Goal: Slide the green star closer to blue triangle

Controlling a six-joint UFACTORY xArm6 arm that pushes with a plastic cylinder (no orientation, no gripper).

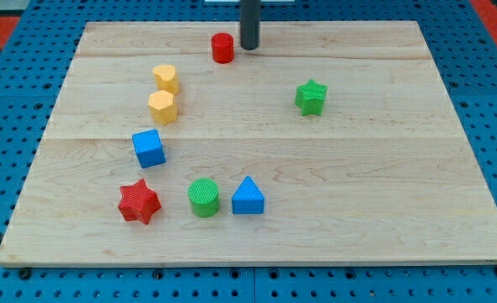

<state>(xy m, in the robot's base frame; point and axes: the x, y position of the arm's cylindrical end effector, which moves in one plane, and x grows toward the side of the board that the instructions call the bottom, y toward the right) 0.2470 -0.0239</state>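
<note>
A pale wooden board [257, 240] with visible plank seams and fine grain lies on a blue perforated surface [4, 109]. At the near left sits a ribbed red plastic star [139, 202], and just beyond it a smooth blue plastic cube [149, 148]. Farther back on the left, a yellow plastic hexagonal block [162, 107] touches a second yellow plastic block with rounded lobes [166, 78], its exact shape hard to make out. Near the front, a ribbed green plastic cylinder [204, 197] stands just beside the blue plastic triangle [248, 196], on the triangle's left. At the far edge a small red plastic cylinder [223, 47] stands upright. My tip [249, 48], the end of a straight dark rod, rests just to that cylinder's right; it has no fingers, so nothing is clasped or let go. The green plastic star [311, 97] sits right of centre, well apart from the blue triangle and from my tip.
</note>
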